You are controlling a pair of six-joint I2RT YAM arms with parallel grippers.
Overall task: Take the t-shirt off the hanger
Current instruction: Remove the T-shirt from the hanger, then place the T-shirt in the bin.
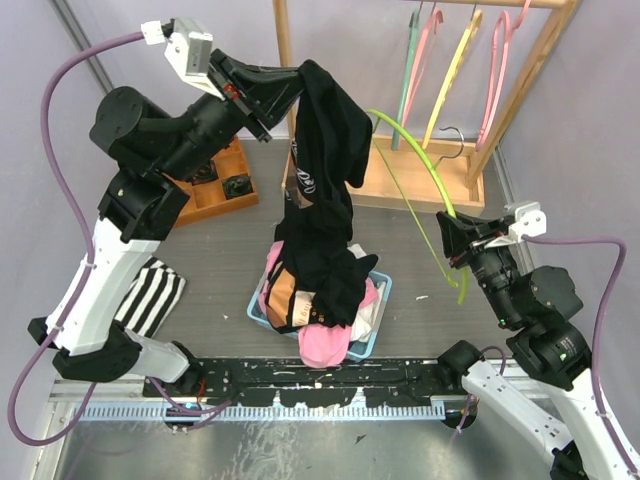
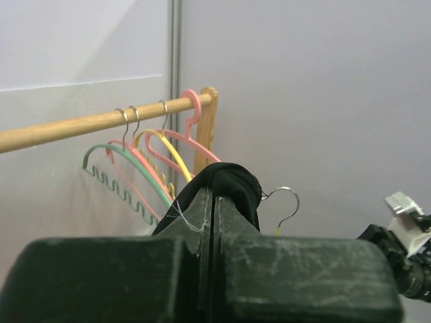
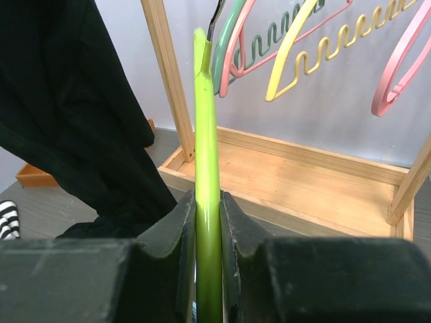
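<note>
Fabric of the black t-shirt (image 1: 325, 140) is pinched tight in my left gripper (image 2: 214, 205), held high so the cloth drapes below it onto the basket (image 1: 381, 300). My right gripper (image 3: 209, 208) clamps the green hanger (image 3: 206, 121), holding it off to the side to keep the two apart. Ahead of it the hanger's tip seems clear of the shirt, though I cannot be sure.

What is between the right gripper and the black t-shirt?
The green hanger: clamped in the right gripper, it arcs toward the black t-shirt. The top view shows this.
</note>
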